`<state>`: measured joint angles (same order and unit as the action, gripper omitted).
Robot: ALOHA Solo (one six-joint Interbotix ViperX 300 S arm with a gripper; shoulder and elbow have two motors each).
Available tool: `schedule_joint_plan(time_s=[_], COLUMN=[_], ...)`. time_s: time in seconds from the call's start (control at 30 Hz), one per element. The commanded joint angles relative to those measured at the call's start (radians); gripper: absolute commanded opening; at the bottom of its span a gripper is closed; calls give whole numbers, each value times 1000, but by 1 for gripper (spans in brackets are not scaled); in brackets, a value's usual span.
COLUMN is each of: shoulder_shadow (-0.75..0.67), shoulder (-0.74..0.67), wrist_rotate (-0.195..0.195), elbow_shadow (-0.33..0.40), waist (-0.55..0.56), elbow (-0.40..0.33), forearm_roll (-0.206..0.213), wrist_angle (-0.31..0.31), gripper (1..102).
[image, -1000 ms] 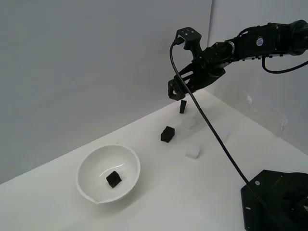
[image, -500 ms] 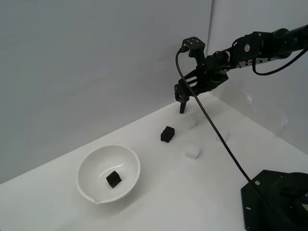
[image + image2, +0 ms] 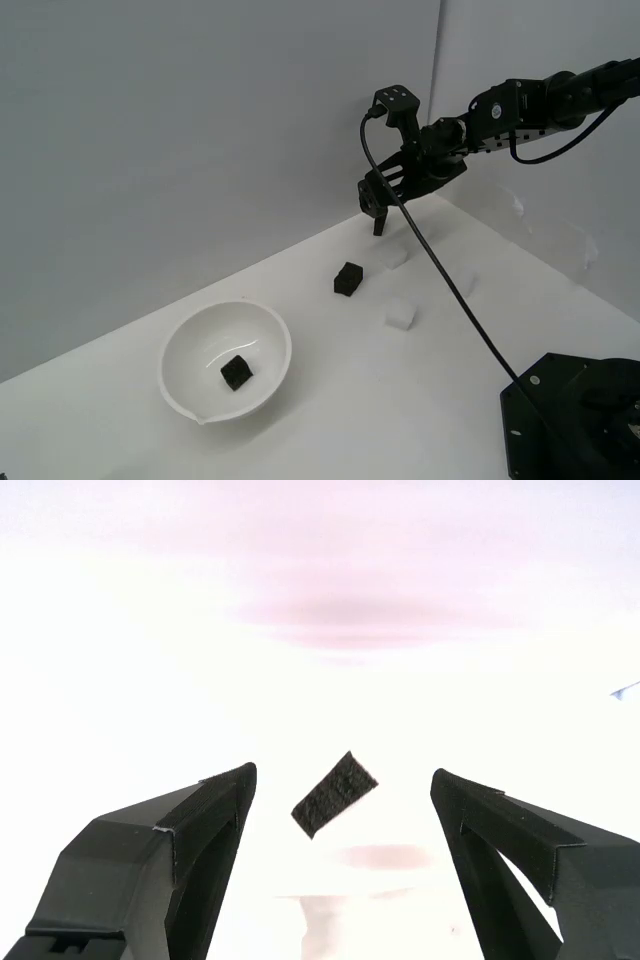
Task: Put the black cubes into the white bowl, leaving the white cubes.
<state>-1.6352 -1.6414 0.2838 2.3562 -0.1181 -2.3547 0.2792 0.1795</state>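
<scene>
Looking at the exterior view, you see the gripper held above the far end of the white table, close to the back wall. Its fingers stand wide apart and hold nothing; the wrist view shows both fingers with an open gap between them.

One black cube lies in that gap on the table, turned at an angle and touching neither finger. In the exterior view the same cube sits directly under the gripper, at the far edge of the table.

A second black cube rests on the table nearer the middle, between the gripper and the white bowl. A third black cube lies inside the bowl, on its floor. The bowl stands toward the exterior view's left, well apart from the gripper.

You can make out white cubes on the table: one just beside the middle black cube toward the exterior view's right, another near the cube under the gripper. Others are too faint against the table to place.
</scene>
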Motion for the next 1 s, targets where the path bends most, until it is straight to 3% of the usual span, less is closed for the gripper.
schedule_joint_plan(time_s=[0.0, 0.27, 0.67, 0.73, 0.97], shoulder_shadow=[-14, 18, 67, 75, 64], shoulder=[-12, 23, 72, 80, 71], wrist_rotate=[11, 8, 8, 8, 8], elbow_shadow=[-9, 12, 11, 9, 14], waist=[-5, 2, 0, 0, -2], elbow=[5, -17, -15, -14, -18], forearm_roll=[21, 25, 26, 26, 23], wrist_angle=[-18, -52, -55, -55, -54], gripper=[100, 100, 97, 90, 42])
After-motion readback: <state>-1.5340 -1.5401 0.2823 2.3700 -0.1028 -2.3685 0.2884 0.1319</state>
